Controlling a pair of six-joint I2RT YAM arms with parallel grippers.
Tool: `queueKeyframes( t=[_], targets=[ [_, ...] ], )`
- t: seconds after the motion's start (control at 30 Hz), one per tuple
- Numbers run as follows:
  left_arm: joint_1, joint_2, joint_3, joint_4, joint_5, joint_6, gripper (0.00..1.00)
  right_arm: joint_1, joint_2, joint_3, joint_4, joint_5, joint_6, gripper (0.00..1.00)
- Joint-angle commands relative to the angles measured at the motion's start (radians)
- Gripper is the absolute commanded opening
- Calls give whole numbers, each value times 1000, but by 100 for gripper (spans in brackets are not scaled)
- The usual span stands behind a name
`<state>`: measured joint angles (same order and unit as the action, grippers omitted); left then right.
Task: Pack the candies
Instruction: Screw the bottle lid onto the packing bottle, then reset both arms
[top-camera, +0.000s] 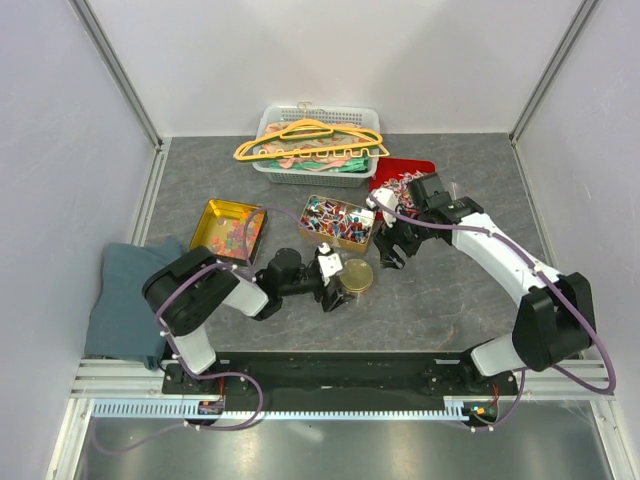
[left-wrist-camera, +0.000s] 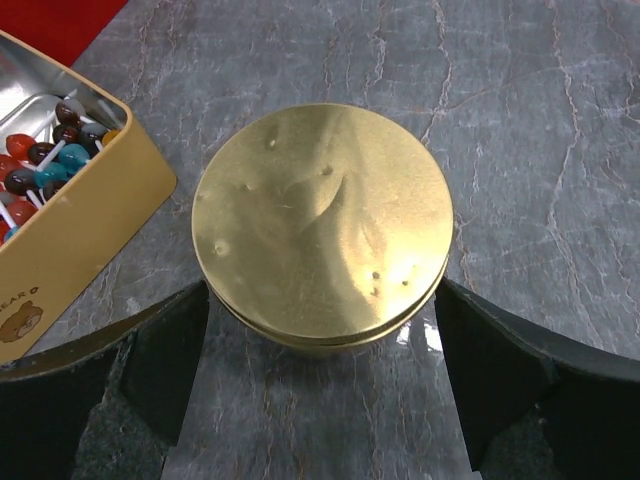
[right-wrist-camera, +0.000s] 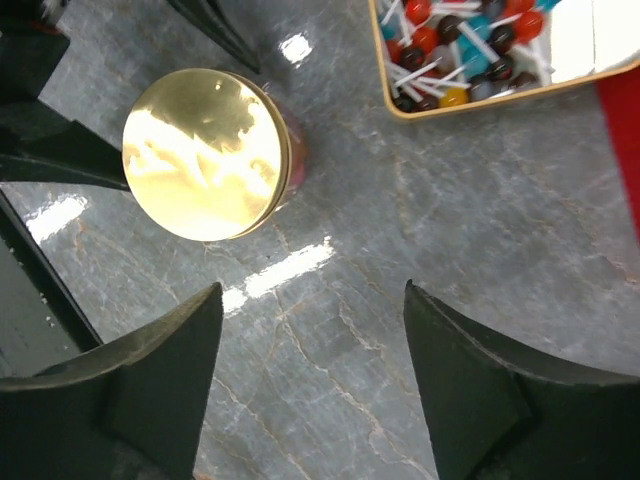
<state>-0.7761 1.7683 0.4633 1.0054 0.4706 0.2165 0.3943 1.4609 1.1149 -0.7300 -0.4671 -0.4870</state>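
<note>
A round jar with a shut gold lid (top-camera: 356, 276) stands on the grey table. My left gripper (top-camera: 333, 281) is open, one finger on each side of the jar (left-wrist-camera: 322, 222), close to its rim without gripping it. My right gripper (top-camera: 393, 251) hangs open and empty over bare table, to the right of the jar (right-wrist-camera: 205, 153). Behind the jar, red, blue and white wrapped candies (top-camera: 337, 220) fill an open rectangular tin (left-wrist-camera: 80, 235). Orange, yellow and pink gummy candies (top-camera: 226, 237) lie in a second gold tin (top-camera: 212, 212) to the left.
A red lid (top-camera: 405, 170) lies behind the right gripper. At the back stands a white basket (top-camera: 318, 170) with orange hangers (top-camera: 305, 140) on top. A grey cloth (top-camera: 125, 300) lies at the left edge, beside the left arm.
</note>
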Motion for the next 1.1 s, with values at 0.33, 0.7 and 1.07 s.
queueKeyframes(
  t=[0.33, 0.7, 1.07],
  targets=[
    [23, -299, 0, -505, 30, 175, 99, -32, -131, 19, 144, 188, 91, 98],
    [75, -429, 213, -912, 92, 129, 99, -34, -142, 94, 147, 323, 156, 98],
    [222, -441, 674, -1436, -295, 101, 99, -35, -226, 178, 216, 743, 234, 98]
  ],
)
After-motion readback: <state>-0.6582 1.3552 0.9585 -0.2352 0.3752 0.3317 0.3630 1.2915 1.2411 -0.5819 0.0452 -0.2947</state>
